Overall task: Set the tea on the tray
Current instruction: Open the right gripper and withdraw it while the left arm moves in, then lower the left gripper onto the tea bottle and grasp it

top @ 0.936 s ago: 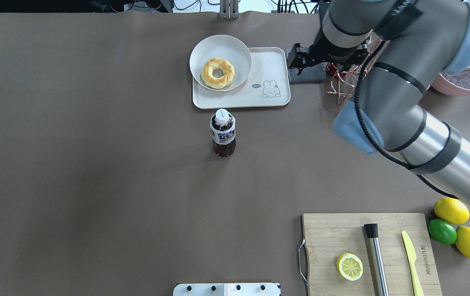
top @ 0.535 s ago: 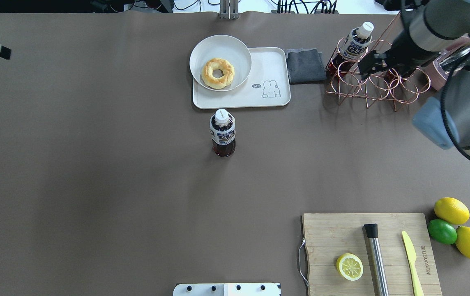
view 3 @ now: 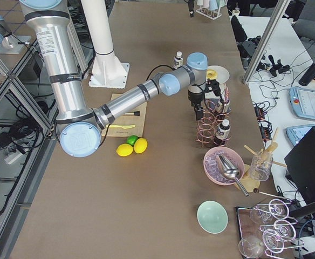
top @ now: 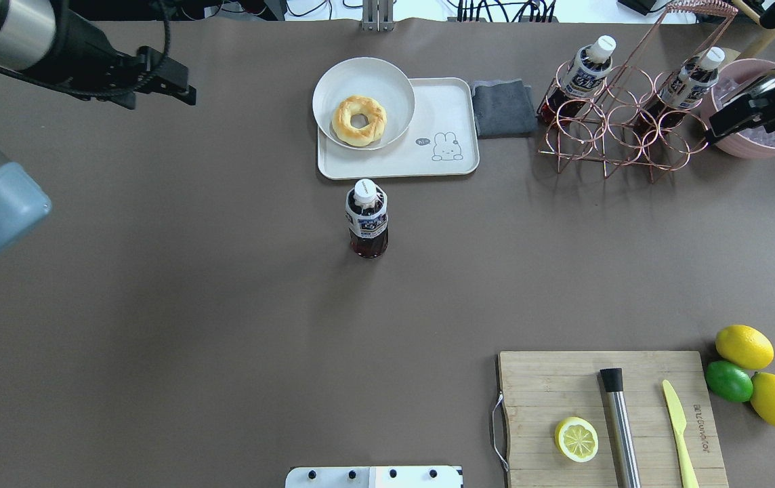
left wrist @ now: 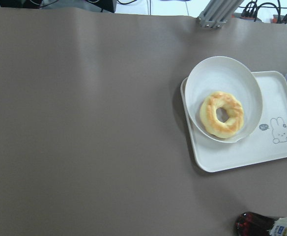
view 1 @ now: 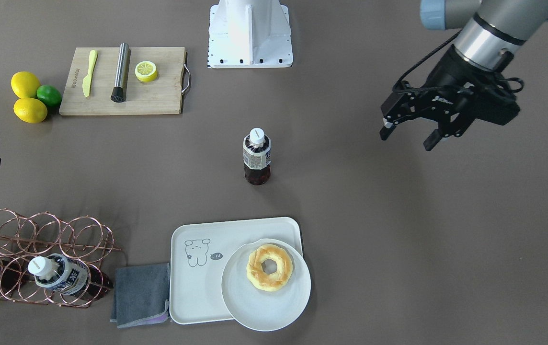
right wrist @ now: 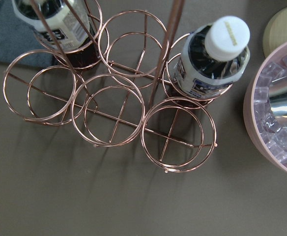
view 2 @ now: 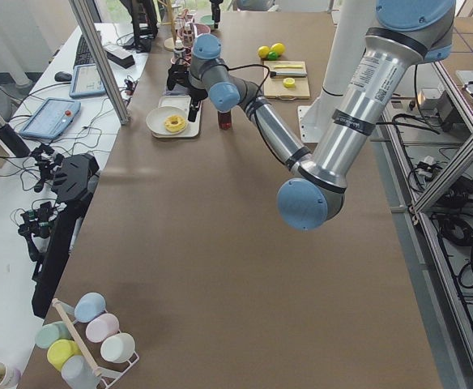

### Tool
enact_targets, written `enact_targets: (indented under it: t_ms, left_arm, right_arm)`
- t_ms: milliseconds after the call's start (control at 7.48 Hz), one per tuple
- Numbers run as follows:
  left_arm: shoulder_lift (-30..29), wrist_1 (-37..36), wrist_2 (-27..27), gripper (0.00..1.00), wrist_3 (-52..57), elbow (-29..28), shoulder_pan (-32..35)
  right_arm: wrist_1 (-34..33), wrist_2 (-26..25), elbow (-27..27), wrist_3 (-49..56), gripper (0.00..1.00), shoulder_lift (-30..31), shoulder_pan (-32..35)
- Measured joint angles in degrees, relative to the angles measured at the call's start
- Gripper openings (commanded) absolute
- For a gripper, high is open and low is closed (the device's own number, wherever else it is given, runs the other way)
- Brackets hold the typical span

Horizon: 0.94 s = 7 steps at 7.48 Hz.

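Well off to one side of the left fingers (view 1: 436,138), toward the middle of the tabletop (top: 157,305), the bottle of tea (top: 367,220) stands upright with its white cap on. It rests on the bare surface near the long edge of the tray (top: 445,108) that faces the robot, and not on the tray. The left fingers hang above the tabletop, spread wide, with nothing between them and their tips angled downward.

A round plate (top: 360,76) sits on the end of the tray nearer these fingers. It overhangs the rim and carries a doughnut (top: 359,120). A small drawn animal marks the tray's other end, and a grey cloth (top: 504,108) lies right against that end.

The right fingers (top: 726,122) are on the far side of the cloth from the tray. They are up off the tabletop, between a copper wire rack (top: 621,146) and a pink bowl (top: 767,146) of ice. Only a dark part of them shows, but they are wide open. Their own camera looks straight down on the rack, where two more bottles sit in the rings.
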<state>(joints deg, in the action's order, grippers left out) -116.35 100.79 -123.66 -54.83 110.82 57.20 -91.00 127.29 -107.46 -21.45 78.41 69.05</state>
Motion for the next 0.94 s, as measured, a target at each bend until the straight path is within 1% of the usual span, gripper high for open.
enact_targets:
  t_ms: [267, 401, 668, 802, 936]
  left_arm:
    - [-3.7, -0.5, 8.5, 0.99, -6.6, -0.1, -7.6]
    - [-5.6, -2.6, 13.8, 0.99, -8.5, -0.1, -11.5]
    - [-10.2, -9.4, 21.8, 0.99, -11.0, 0.0, -17.6]
    - [-13.1, -13.2, 25.5, 0.98, -12.5, -0.2, -20.8]
    - [-15.4, -16.4, 27.5, 0.97, -13.3, -0.2, -22.8]
  right_arm:
    - [0.2, 1.8, 0.1, 1.2, 1.00, 2.6, 1.1]
    - [0.2, 1.9, 0.2, 3.9, 1.00, 4.6, 2.4]
    - [0.6, 2.2, 0.2, 9.5, 1.00, 9.8, 6.0]
    - [2.8, 3.0, 0.3, 11.4, 1.00, 13.1, 8.1]
    - [6.3, 4.1, 0.6, 12.2, 1.00, 16.5, 10.2]
